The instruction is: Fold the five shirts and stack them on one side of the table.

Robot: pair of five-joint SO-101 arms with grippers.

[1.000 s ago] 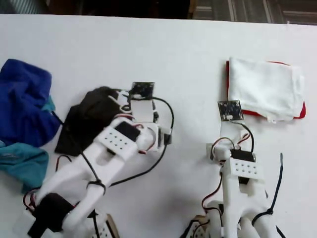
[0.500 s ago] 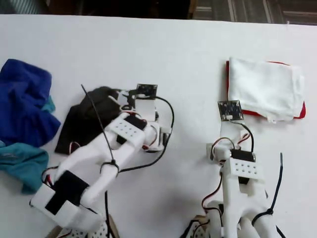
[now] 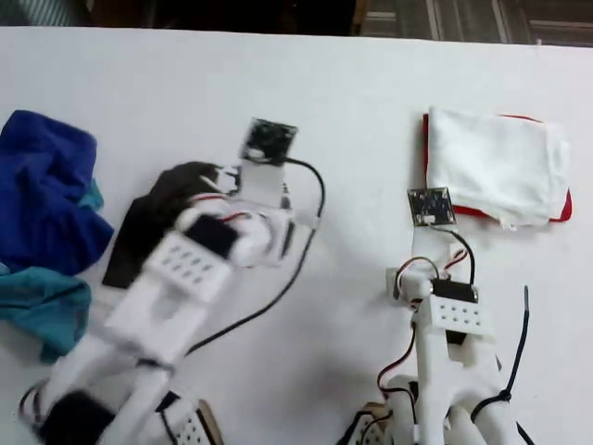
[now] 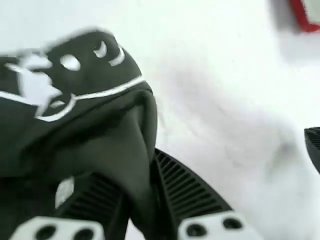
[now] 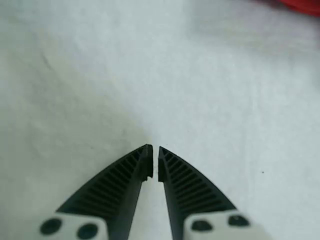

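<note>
- While my left gripper (image 4: 146, 172) stands clamped on a fold of the black shirt (image 4: 90, 125), my right gripper (image 5: 155, 152) hangs closed on nothing over the white table (image 3: 352, 93).
- Beyond the far edge runs a dark strip of room (image 3: 250, 14).
- White shirt (image 3: 496, 167) lies folded on the red shirt (image 3: 563, 211), hiding most of it.
- Blue shirt (image 3: 46, 185) and teal shirt (image 3: 42, 306) lie crumpled at the left side, partly cut off.

White table (image 3: 352, 83), dark room (image 3: 259, 14) beyond
</note>
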